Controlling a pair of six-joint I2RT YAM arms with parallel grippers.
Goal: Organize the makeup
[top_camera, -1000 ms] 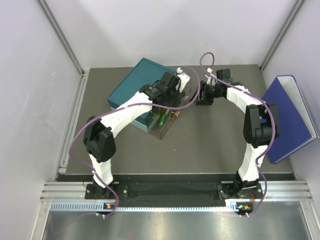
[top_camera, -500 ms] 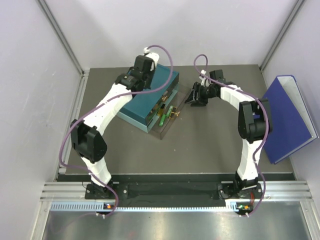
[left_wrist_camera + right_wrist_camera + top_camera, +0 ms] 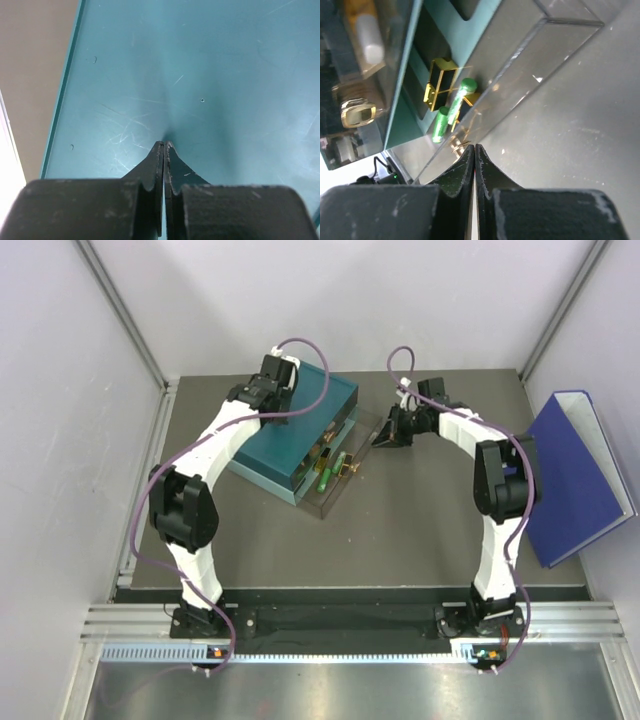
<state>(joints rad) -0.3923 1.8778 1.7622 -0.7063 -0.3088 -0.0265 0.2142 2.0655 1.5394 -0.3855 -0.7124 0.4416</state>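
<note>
My left gripper (image 3: 272, 388) is shut, and its tips (image 3: 164, 145) rest on the top of the teal drawer box (image 3: 225, 75) near its far left edge. A clear drawer (image 3: 335, 485) stands pulled out of the box's front. In it lies some of the makeup: green tubes (image 3: 455, 102) and a black and gold piece (image 3: 442, 80). An orange and white tube (image 3: 367, 40) shows in another compartment. My right gripper (image 3: 474, 148) is shut and empty, with its tips at the clear drawer's front wall (image 3: 520, 75); the top view shows this gripper (image 3: 380, 438) at the drawer's far right corner.
A big blue binder (image 3: 580, 475) leans at the right edge of the dark table (image 3: 420, 530). The teal box (image 3: 295, 430) sits at an angle in the back middle. Grey walls and metal rails close in the left, back and right sides.
My left arm has swung from over the drawer to the back left of the box top, and its jaws have shut. My right gripper has shut and edged left to the drawer.
</note>
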